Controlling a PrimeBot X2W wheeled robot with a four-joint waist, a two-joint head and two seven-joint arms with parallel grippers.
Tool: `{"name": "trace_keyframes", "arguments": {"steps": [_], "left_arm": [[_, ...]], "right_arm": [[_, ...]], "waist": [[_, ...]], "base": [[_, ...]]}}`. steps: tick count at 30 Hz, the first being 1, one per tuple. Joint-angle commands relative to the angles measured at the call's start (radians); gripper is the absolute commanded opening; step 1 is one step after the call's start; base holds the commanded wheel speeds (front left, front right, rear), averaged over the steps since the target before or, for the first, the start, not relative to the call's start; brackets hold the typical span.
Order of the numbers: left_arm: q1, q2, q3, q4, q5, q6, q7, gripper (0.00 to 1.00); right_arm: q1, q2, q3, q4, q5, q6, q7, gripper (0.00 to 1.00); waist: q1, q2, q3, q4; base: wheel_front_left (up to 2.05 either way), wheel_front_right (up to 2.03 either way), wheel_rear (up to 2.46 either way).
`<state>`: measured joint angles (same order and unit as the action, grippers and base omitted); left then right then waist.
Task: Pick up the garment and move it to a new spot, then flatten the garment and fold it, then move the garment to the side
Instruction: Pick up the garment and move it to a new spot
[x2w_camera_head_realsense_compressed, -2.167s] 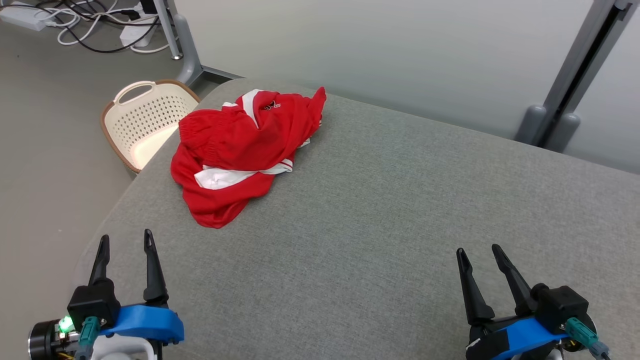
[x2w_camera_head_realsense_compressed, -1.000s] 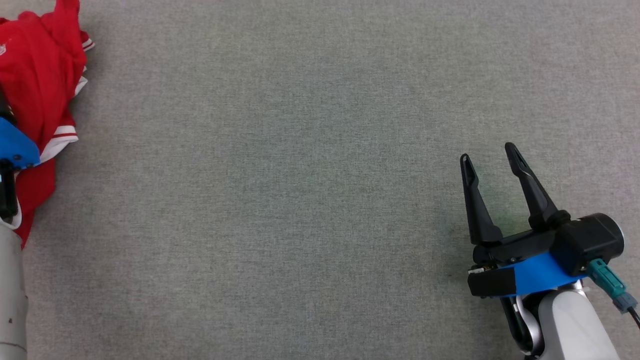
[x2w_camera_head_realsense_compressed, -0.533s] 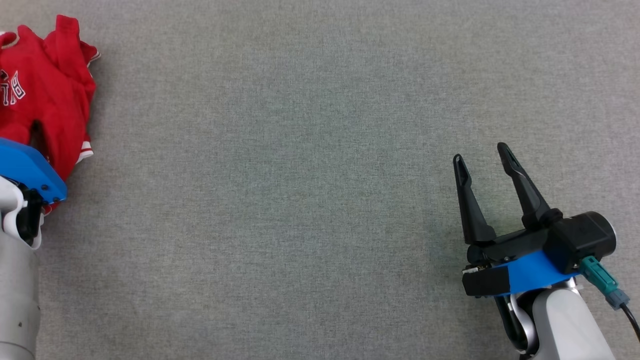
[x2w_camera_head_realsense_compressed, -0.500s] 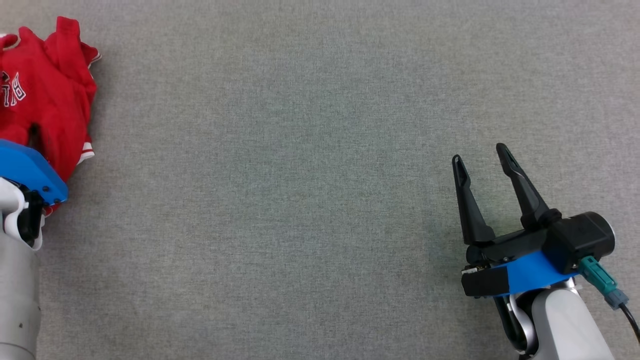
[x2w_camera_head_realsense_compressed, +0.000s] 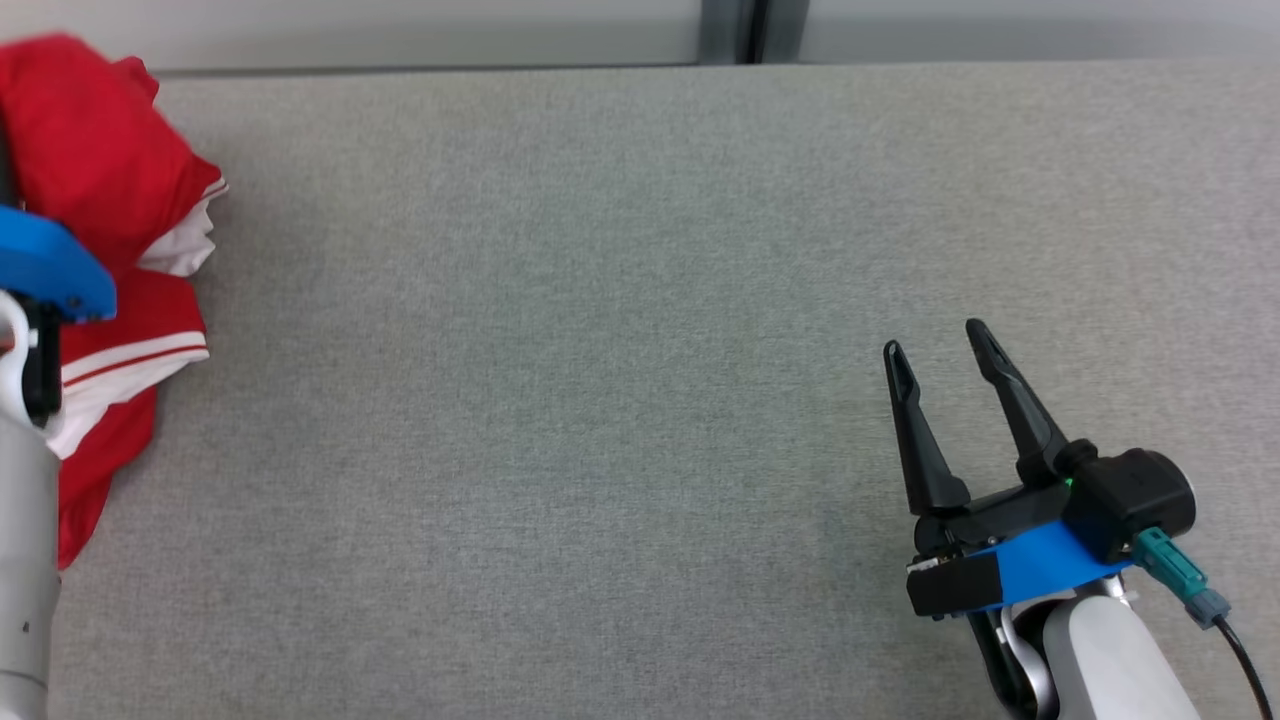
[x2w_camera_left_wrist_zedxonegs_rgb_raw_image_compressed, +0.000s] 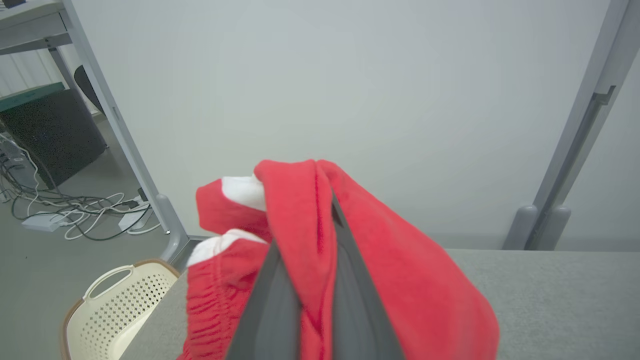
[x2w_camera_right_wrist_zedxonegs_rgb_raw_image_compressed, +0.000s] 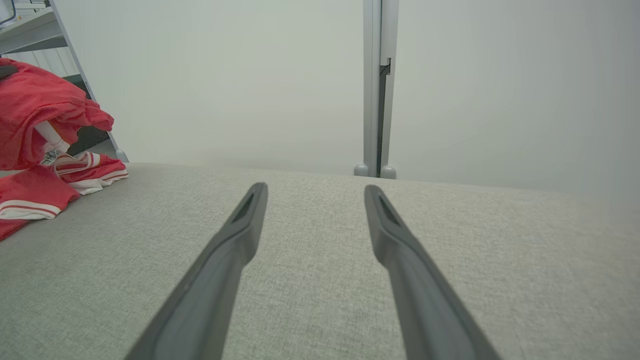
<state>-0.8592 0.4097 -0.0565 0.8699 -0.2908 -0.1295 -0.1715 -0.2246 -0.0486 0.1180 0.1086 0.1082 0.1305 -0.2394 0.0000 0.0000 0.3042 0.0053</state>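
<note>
— Where is the garment (x2w_camera_head_realsense_compressed: 120, 170) sitting?
— You're gripping a fold of it in your left tool (x2w_camera_left_wrist_zedxonegs_rgb_raw_image_compressed: 312, 240), which is clamped on red cloth at the left end of the surface (x2w_camera_head_realsense_compressed: 600, 400). The rest is trailing.
— How should I be carrying it?
— Lifting higher first, I'd judge, then crossing toward your right tool (x2w_camera_head_realsense_compressed: 934, 340), which is spread wide and empty.
</note>
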Motion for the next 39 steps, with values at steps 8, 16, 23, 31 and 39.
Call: {"name": "trace_keyframes", "arguments": {"steps": [8,16,23,31,39], "left_arm": [[-0.061,-0.002,-0.094,-0.258,-0.023,-0.001,-0.012,0.00],[-0.093,-0.041,-0.178,-0.500,-0.026,-0.001,0.059,0.00],[-0.053,-0.102,-0.281,-0.549,-0.038,-0.001,0.103,0.00],[0.103,-0.157,-0.370,-0.460,-0.068,0.001,0.063,0.00],[0.268,-0.222,-0.455,-0.328,-0.088,0.000,0.010,0.00]], "right_arm": [[0.028,-0.003,0.014,0.037,0.045,0.000,-0.020,1.00],[0.015,-0.003,0.033,0.055,0.087,0.000,-0.026,1.00],[-0.013,-0.003,0.058,0.045,0.139,0.000,-0.027,1.00],[-0.008,-0.003,0.053,0.038,0.147,0.000,-0.027,1.00],[0.015,-0.003,0.028,0.043,0.131,0.000,-0.027,1.00]], "waist": [[0.0000,0.0000,-0.075,-0.074],[0.0000,0.0000,-0.066,-0.186],[0.0000,0.0000,-0.039,-0.272],[0.0000,0.0000,-0.029,-0.309],[0.0000,0.0000,-0.029,-0.284]], "base": [[0.00,0.00,0.00],[0.00,0.00,0.00],[0.00,0.00,0.00],[0.00,0.00,0.00],[0.00,0.00,0.00]]}}
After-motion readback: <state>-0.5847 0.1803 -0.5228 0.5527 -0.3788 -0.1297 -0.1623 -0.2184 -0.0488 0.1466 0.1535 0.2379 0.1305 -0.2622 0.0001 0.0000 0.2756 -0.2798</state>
